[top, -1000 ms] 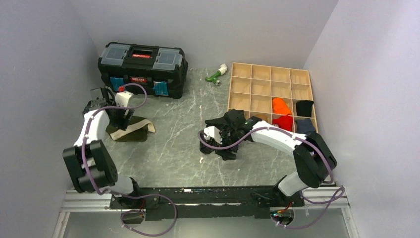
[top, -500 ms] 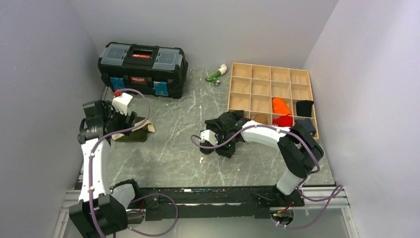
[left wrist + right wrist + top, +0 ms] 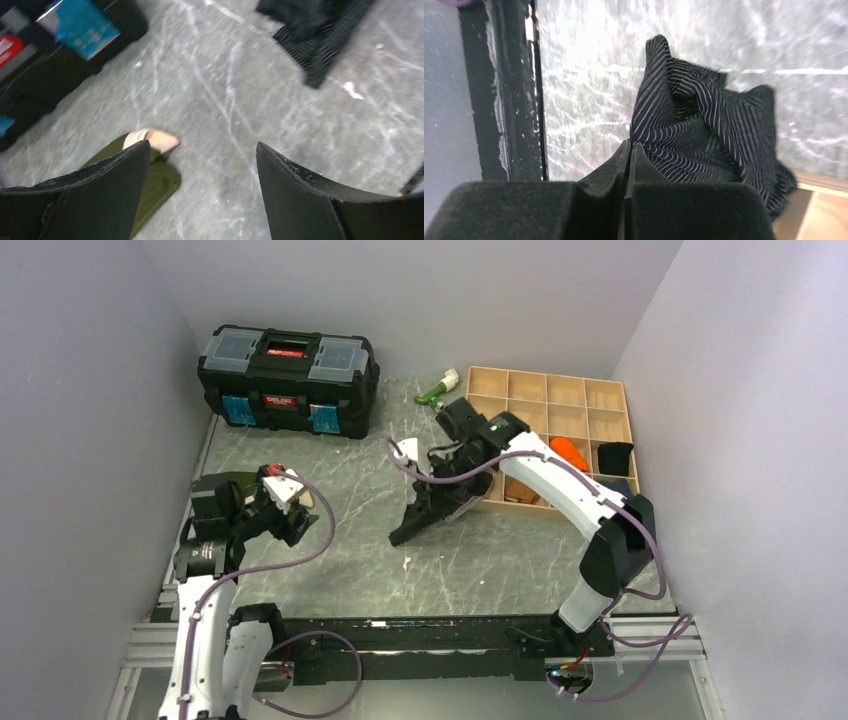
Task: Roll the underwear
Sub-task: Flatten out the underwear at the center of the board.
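The underwear (image 3: 425, 512), black with fine grey stripes, hangs in a long crumpled drape from my right gripper (image 3: 455, 488), its low end near the table's middle. In the right wrist view the jaws are pressed together (image 3: 630, 146) on an edge of the underwear (image 3: 704, 135), and the rest spills away to the right. My left gripper (image 3: 290, 517) hovers at the near left, wide open (image 3: 202, 145) with only bare table and the end of an olive garment between its fingers. The underwear (image 3: 320, 30) also shows far off at the top of that view.
An olive green garment with a cream band (image 3: 155, 175) lies beside my left finger. A black toolbox (image 3: 288, 365) stands at the back left. A wooden compartment tray (image 3: 545, 405) holding orange (image 3: 570, 450) and black (image 3: 615, 457) cloths sits right behind the right arm. A green-and-white object (image 3: 438, 390) lies at the back.
My right gripper shut on the underwear and lifted it up and back toward the tray. The left arm rose over the olive garment and shifted toward the middle, staying open.
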Tool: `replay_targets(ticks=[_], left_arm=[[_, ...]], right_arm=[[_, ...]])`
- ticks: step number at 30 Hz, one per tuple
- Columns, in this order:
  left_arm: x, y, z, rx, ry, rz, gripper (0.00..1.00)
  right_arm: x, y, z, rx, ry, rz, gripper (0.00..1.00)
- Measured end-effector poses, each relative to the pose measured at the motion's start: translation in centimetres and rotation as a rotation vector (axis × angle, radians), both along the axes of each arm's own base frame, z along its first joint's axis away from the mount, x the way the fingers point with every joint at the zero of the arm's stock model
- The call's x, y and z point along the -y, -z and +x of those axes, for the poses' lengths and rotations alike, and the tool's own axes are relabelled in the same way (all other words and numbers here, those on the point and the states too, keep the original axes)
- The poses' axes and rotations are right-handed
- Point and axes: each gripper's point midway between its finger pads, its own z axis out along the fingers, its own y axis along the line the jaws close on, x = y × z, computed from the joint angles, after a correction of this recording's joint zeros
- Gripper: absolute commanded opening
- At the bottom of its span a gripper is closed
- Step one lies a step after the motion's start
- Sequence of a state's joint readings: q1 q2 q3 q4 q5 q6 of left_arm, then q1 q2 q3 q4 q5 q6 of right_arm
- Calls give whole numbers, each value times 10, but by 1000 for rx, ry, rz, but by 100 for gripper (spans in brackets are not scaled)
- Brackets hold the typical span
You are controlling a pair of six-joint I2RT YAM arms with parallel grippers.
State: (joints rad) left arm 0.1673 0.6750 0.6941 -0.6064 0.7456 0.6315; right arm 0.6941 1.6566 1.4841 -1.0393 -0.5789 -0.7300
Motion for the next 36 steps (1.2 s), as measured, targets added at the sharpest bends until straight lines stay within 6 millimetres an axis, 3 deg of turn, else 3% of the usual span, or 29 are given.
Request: replay_targets(ticks=[4, 7, 10, 13, 19, 26, 33, 36], left_arm=[[46, -6, -11, 17, 187, -19, 84], [82, -8, -19, -15, 332, -30, 84], [107, -8, -15, -30, 412, -19, 86], [132, 5, -15, -59, 478, 9, 93], [171, 22, -16, -44, 573, 59, 96], [197, 56, -10, -68, 617, 132, 90], [200, 70, -6, -77, 592, 182, 88], [198, 75, -4, -64, 566, 210, 83]], right_arm=[[-10, -50, 12, 40, 5, 97, 0], [-8, -65, 18, 48, 24, 121, 0], [-5, -63, 20, 22, 43, 116, 0], [0, -53, 24, -23, 66, 94, 0], [8, -42, 33, -73, 105, 77, 0], [11, -42, 34, -84, 117, 78, 0], [13, -42, 33, -92, 121, 72, 0], [14, -42, 33, -94, 124, 71, 0]])
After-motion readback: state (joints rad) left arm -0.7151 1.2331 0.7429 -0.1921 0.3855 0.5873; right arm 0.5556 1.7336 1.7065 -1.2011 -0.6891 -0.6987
